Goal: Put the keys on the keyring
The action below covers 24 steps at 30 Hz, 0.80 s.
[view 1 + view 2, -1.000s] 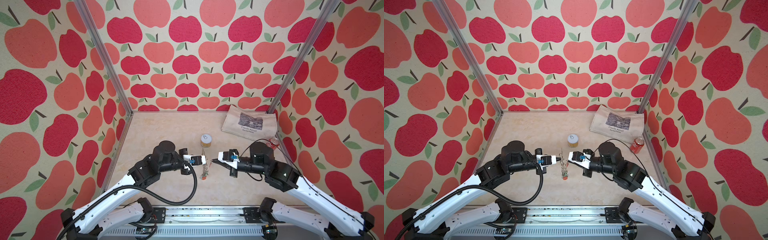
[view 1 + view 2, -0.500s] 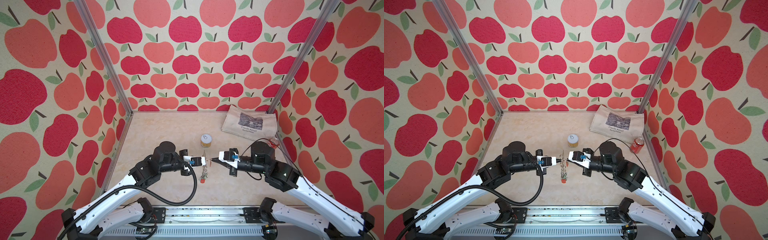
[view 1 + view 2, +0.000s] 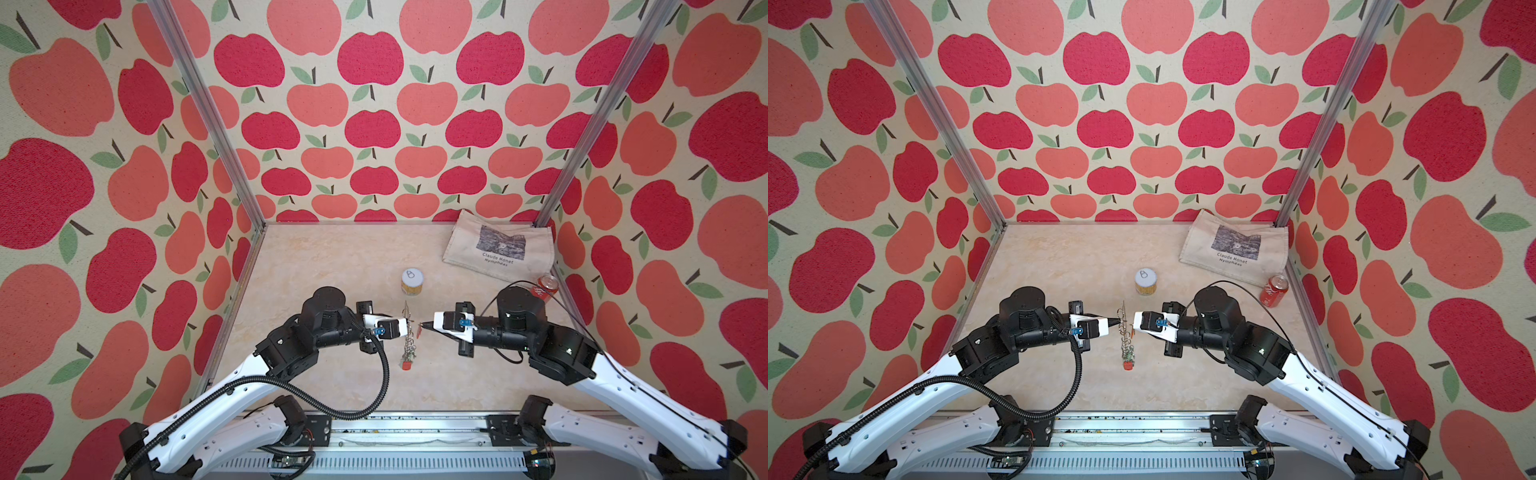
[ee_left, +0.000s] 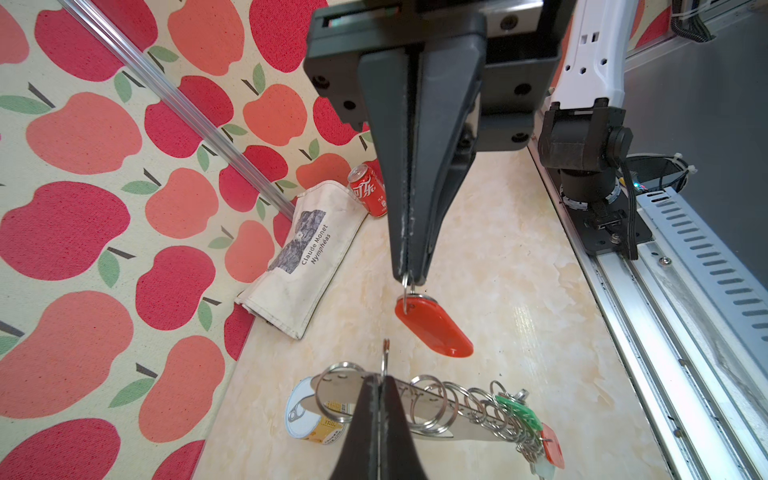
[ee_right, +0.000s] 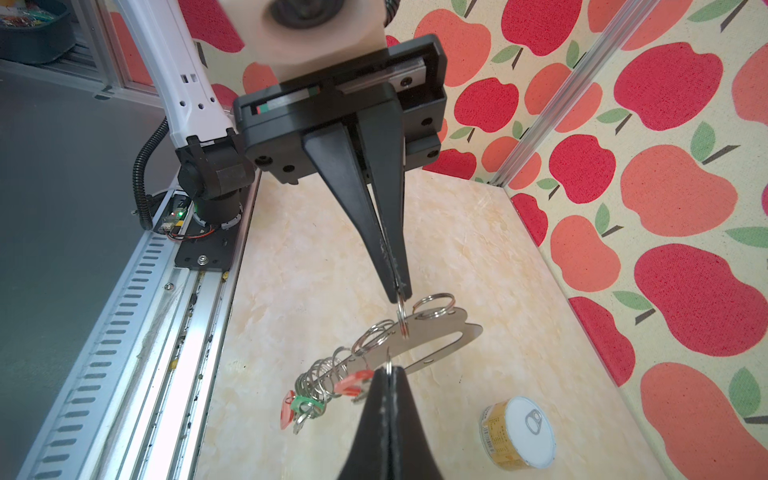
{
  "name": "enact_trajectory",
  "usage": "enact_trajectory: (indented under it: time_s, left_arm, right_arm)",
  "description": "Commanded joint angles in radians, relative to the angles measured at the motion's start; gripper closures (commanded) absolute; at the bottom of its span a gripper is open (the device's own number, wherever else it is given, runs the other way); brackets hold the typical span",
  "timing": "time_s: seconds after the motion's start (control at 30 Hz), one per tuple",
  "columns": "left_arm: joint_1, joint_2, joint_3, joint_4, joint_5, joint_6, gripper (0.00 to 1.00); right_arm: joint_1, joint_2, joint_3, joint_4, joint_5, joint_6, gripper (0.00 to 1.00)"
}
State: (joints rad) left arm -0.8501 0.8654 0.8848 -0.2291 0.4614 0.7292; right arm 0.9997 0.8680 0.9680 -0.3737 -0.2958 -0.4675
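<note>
Red-tagged key (image 4: 434, 328), shown whole only from the left wrist, is clamped by right fingers (image 4: 436, 166); keyring (image 5: 440, 330) by left fingers (image 5: 351, 199), six o'clock of the sealed tin (image 3: 412, 281).

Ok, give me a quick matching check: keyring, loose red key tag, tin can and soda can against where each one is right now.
1 keyring
2 loose red key tag
3 tin can
4 soda can

A beside the tote bag
B hanging from the shut right gripper
C standing alone on the table, lid up
D held by one ring in the shut left gripper

Pairs: 1-D, 2-B, 3-C, 4-A
</note>
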Motion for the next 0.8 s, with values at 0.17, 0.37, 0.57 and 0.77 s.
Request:
enact_trajectory:
  time_s: [0.17, 0.37, 0.57, 0.77]
  left_arm:
    - [0.005, -0.016, -0.008, 0.057, 0.044, 0.006, 1.00]
    - [0.005, -0.014, -0.010, 0.065, 0.058, -0.003, 1.00]
    - [0.005, -0.012, -0.012, 0.069, 0.065, -0.011, 1.00]
    - [0.005, -0.003, -0.014, 0.070, 0.065, -0.013, 1.00]
  right_arm:
    - [0.011, 0.011, -0.006, -0.001, 0.030, -0.016, 1.00]
    - [0.011, 0.012, -0.003, 0.012, 0.018, -0.010, 1.00]
    - [0.010, 0.014, 0.004, 0.023, 0.009, -0.006, 1.00]
    - [0.011, 0.007, 0.014, 0.032, 0.014, 0.003, 1.00]
